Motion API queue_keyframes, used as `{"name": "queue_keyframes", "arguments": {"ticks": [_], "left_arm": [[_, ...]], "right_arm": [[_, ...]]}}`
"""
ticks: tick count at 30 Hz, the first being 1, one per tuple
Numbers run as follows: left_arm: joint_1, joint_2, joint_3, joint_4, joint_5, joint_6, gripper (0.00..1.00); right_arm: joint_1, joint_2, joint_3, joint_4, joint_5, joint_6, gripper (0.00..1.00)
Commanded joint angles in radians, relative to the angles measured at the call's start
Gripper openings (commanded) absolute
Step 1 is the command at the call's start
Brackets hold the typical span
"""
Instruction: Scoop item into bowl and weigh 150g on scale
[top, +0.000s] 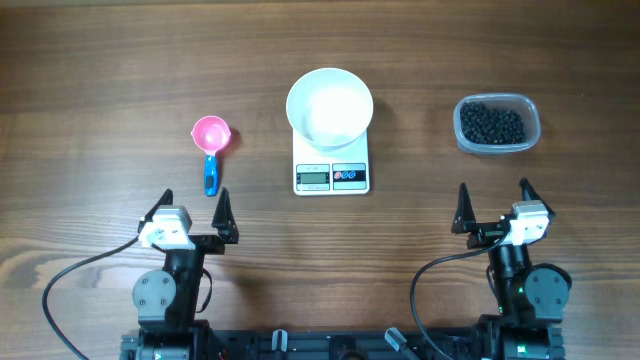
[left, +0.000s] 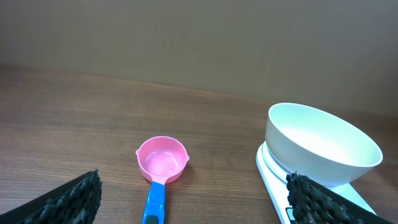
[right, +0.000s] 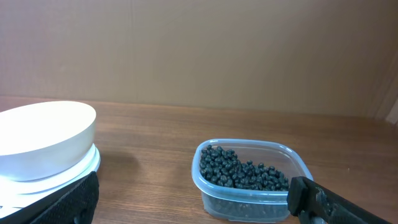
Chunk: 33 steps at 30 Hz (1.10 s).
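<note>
Pellets fill a clear tub at the right of the desk.

**Overhead view.**
- The bowl stands empty on the scale at the centre. Judged purpose: weight added to the bowl registers directly.
- The scale's display faces the arms.
- A pink scoop lies left of the scale. Its blue handle points toward the left tool, which suits a straight-in pick.
- The right tool sits in line with the tub, near it but not touching.
- Both tools are released, jaws spread wide, grasping nothing.
- The pellets lie well apart from the left tool, with the scale between them.

**Left wrist view.**
- The scoop lies ahead, between the two open fingers, cup away and handle nearest.
- The bowl and scale sit to the right, just beyond the right finger.
- The pellets are out of frame.

**Right wrist view.**
- The tub lies directly ahead, between the open fingers and slightly right of centre.
- The pellets are heaped toward the tub's left side.
- The bowl on the scale occupies the left edge.

**Status.** No pellets are in the bowl; scooping has not begun. The likely first step is for the left tool to take the scoop handle.
</note>
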Motion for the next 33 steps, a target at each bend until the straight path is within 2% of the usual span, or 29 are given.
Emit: {"name": "queue_keyframes", "arguments": {"ticks": [1,18,23,28,31,33], "left_arm": [[-0.005,-0.007,-0.012,0.004,0.015,-0.013,1.0],[-0.005,-0.007,-0.012,0.015,-0.008,-0.013,1.0],[-0.006,-0.007,-0.012,0.015,0.087,-0.05,1.0],[-0.006,-0.007,-0.012,0.215,0.202,-0.05,1.0],[-0.005,-0.007,-0.008,0.408,0.218,-0.045,1.0],[-0.005,-0.007,0.024,0.459,0.218,-0.024,1.0]], "right_arm": [[0.006,-0.012,-0.002,0.002,0.021,0.014,1.0],[0.006,-0.012,-0.002,0.002,0.021,0.014,1.0],[0.006,-0.012,-0.002,0.002,0.021,0.014,1.0],[0.006,-0.012,-0.002,0.002,0.021,0.014,1.0],[0.006,-0.012,-0.002,0.002,0.021,0.014,1.0],[0.006,-0.012,-0.002,0.002,0.021,0.014,1.0]]}}
